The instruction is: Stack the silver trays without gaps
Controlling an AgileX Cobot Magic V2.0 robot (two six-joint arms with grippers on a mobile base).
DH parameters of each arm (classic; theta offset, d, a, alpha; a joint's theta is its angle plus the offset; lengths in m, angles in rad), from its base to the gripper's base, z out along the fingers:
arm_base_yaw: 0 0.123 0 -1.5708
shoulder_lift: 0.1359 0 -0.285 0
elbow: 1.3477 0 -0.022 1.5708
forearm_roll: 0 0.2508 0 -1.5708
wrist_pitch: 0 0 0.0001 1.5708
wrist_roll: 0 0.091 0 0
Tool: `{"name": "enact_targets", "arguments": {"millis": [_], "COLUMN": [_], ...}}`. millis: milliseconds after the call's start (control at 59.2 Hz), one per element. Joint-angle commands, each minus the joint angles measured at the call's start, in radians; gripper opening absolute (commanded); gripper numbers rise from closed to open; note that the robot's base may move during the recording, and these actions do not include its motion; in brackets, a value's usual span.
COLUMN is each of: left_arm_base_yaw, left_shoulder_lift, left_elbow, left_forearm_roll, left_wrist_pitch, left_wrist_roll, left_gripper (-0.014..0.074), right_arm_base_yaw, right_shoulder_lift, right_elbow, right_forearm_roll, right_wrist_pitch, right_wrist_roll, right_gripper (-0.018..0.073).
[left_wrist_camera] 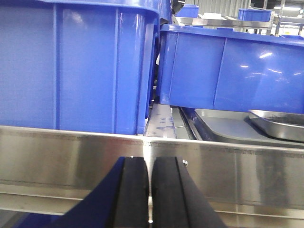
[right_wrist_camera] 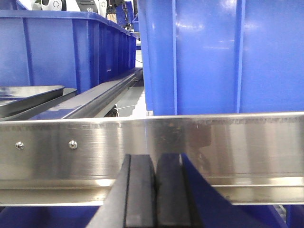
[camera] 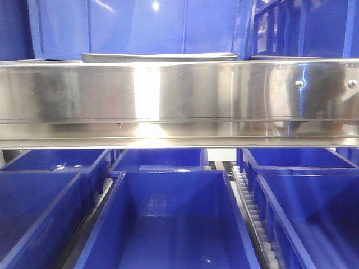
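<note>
In the left wrist view a silver tray lies flat on the shelf at the right, with a second silver tray resting tilted in it. In the front view only a thin tray rim shows above the steel band. In the right wrist view the trays' rims show at the far left. My left gripper is shut and empty, below and in front of the steel band. My right gripper is shut and empty, also low in front of the band.
A long brushed-steel band with rivets runs across the shelf front and hides most of the shelf. Tall blue bins stand on the shelf beside the trays. Several open blue bins sit on the roller level below.
</note>
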Motion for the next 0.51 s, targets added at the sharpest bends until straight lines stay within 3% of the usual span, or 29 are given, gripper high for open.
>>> {"name": "enact_targets", "arguments": {"millis": [0, 490], "left_arm_base_yaw": [-0.021, -0.037], "left_shoulder_lift": [-0.006, -0.006], "left_elbow": [-0.002, -0.002], "left_forearm_roll": [0.003, 0.025], "left_wrist_pitch": [-0.017, 0.006], "left_wrist_roll": [-0.006, -0.006], "left_gripper": [0.0013, 0.0013], "right_arm_base_yaw": [0.001, 0.001], "right_shoulder_lift": [-0.007, -0.007], "right_elbow": [0.000, 0.000], "right_forearm_roll": [-0.011, -0.011], "right_wrist_pitch": [-0.031, -0.031], "right_wrist_roll": [0.001, 0.001], "right_gripper": [-0.0081, -0.0081]}}
